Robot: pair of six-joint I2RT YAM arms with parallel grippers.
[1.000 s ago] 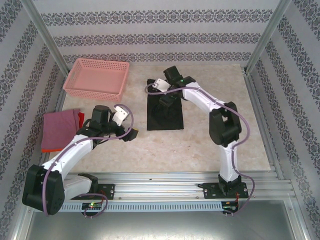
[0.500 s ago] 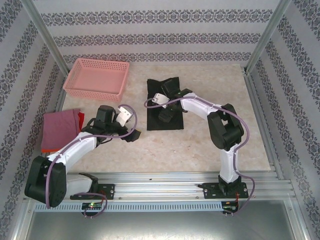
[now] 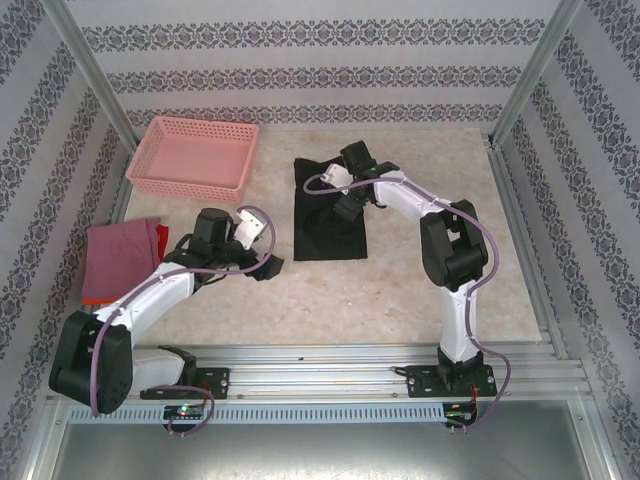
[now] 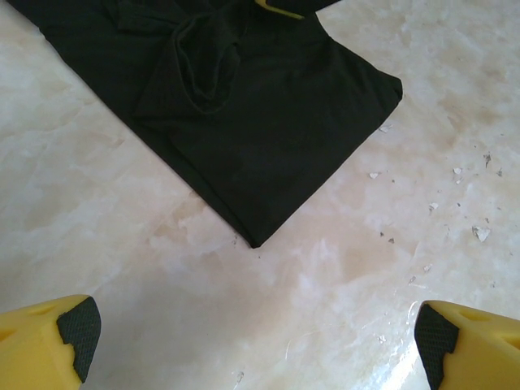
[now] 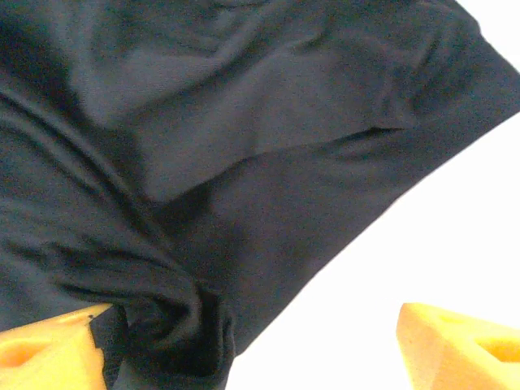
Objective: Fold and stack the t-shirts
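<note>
The black t-shirt [image 3: 328, 222] lies folded into a tall rectangle at the middle of the table, its near corner [image 4: 258, 203] pointing toward my left gripper. My left gripper [image 4: 256, 335] hangs open over bare table just left of the shirt [image 3: 268, 266], holding nothing. My right gripper [image 3: 350, 205] stands open over the shirt's right edge. Bunched black cloth [image 5: 175, 321] lies against its left finger [image 5: 49, 353], while the other finger hangs over bare table. A dusty-pink folded t-shirt [image 3: 120, 255] rests on an orange one [image 3: 92, 297] at the table's left edge.
A pink plastic lattice basket [image 3: 195, 155] stands at the back left. Metal rails run along the near edge [image 3: 330, 365], and patterned walls close in the sides and back. Bare marble-look table [image 3: 400, 290] lies in front of the black shirt.
My right gripper has opened wider and moved down toward the shirt's right edge, leaving the cloth lying. My left arm has shifted slightly toward the shirt.
</note>
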